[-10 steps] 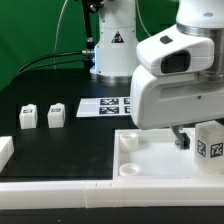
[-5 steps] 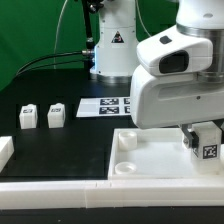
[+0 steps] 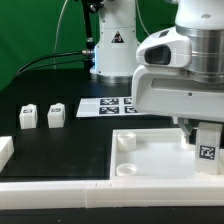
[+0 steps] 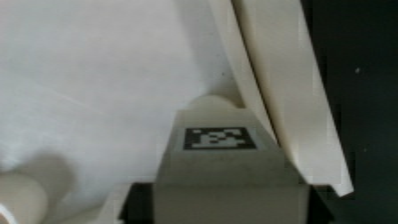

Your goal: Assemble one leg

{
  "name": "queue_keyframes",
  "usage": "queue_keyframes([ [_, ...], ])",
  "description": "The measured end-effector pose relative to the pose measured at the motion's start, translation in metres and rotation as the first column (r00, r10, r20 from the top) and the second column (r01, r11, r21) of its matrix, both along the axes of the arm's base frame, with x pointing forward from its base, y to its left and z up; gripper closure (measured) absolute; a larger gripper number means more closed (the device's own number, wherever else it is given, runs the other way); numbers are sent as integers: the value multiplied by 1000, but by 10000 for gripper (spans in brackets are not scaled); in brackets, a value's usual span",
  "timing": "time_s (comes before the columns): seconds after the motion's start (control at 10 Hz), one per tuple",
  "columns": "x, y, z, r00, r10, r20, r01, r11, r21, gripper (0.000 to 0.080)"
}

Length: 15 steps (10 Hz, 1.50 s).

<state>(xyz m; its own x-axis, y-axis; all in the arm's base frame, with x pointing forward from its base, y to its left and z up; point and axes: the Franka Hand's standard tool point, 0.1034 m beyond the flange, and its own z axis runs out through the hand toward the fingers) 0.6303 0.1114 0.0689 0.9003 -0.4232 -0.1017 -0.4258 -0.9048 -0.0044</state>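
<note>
My gripper (image 3: 200, 130) is shut on one leg (image 3: 207, 146), a small white block with a square marker on its face. It holds the leg upright and low over the right end of the large white panel (image 3: 150, 158); I cannot tell whether the leg touches the panel. In the wrist view the leg (image 4: 217, 165) sits between my dark fingers (image 4: 146, 205), close to the panel's raised edge (image 4: 267, 80). Two more legs (image 3: 28, 117) (image 3: 56, 113) stand on the black table at the exterior view's left.
The marker board (image 3: 110, 104) lies behind the panel. The panel has round sockets (image 3: 127, 141) at its left corners. A white block (image 3: 5, 150) sits at the far left, and a white rail (image 3: 60, 190) runs along the front. The robot base (image 3: 112, 45) stands behind.
My gripper has turned the leg in place at the panel's right end. The other legs have not moved.
</note>
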Motion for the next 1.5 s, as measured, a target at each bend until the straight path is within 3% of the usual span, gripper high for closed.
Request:
queue_keyframes([
  [0.3, -1, 5, 0, 952, -307, -9, 306, 952, -30, 508],
  [0.6, 0, 5, 0, 795, -606, -3, 605, 794, -61, 508],
  [0.7, 1, 4, 0, 702, -712, -8, 710, 701, -66, 508],
  [0.9, 1, 4, 0, 610, -792, -11, 790, 609, -73, 507],
  [1.0, 2, 4, 0, 497, -868, -13, 864, 496, -83, 507],
  [1.1, 2, 3, 0, 479, -878, -12, 874, 478, -84, 507],
  [1.3, 1, 4, 0, 536, -844, -15, 841, 536, -79, 507],
  [1.5, 1, 5, 0, 627, -779, -18, 776, 627, -68, 193],
])
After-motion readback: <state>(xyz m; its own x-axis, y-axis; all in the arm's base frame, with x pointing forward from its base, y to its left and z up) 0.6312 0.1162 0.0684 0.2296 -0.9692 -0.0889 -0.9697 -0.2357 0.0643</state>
